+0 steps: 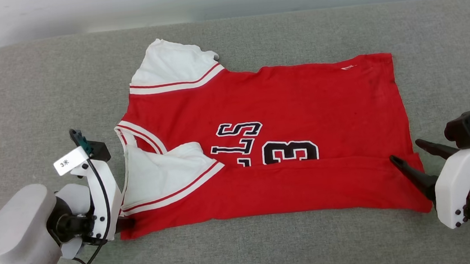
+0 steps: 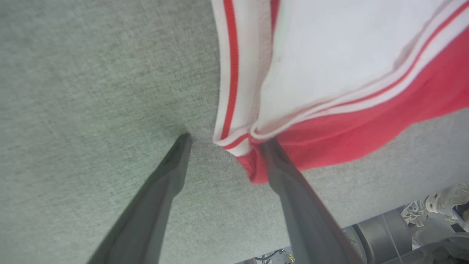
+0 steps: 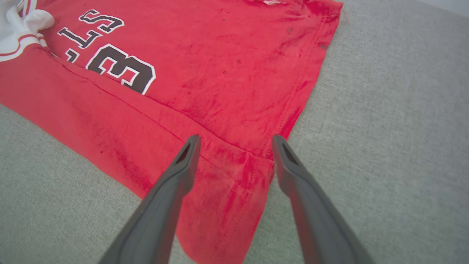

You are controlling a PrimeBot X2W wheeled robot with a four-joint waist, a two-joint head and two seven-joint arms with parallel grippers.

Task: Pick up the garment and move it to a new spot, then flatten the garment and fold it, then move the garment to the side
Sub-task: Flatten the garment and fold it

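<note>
Evidently the soft red jersey with white sleeves (image 1: 285, 114) lay on a grey woven surface (image 1: 41, 90). Its striped corner sat between the left gripper (image 2: 227, 140) fingers, which stood apart. The right gripper (image 3: 236, 139) fingers, also apart, straddled its hem edge.

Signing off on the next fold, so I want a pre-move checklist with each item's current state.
1. Left gripper open: ok.
2. Right gripper open: ok.
3. Garment resting on the grey cushion, ungripped: ok.
4. Near strip folded over flat: ok.
5. Far sleeve tucked in: not ok, it sticks out.
6. Hidden layers smooth: cannot tell.
</note>
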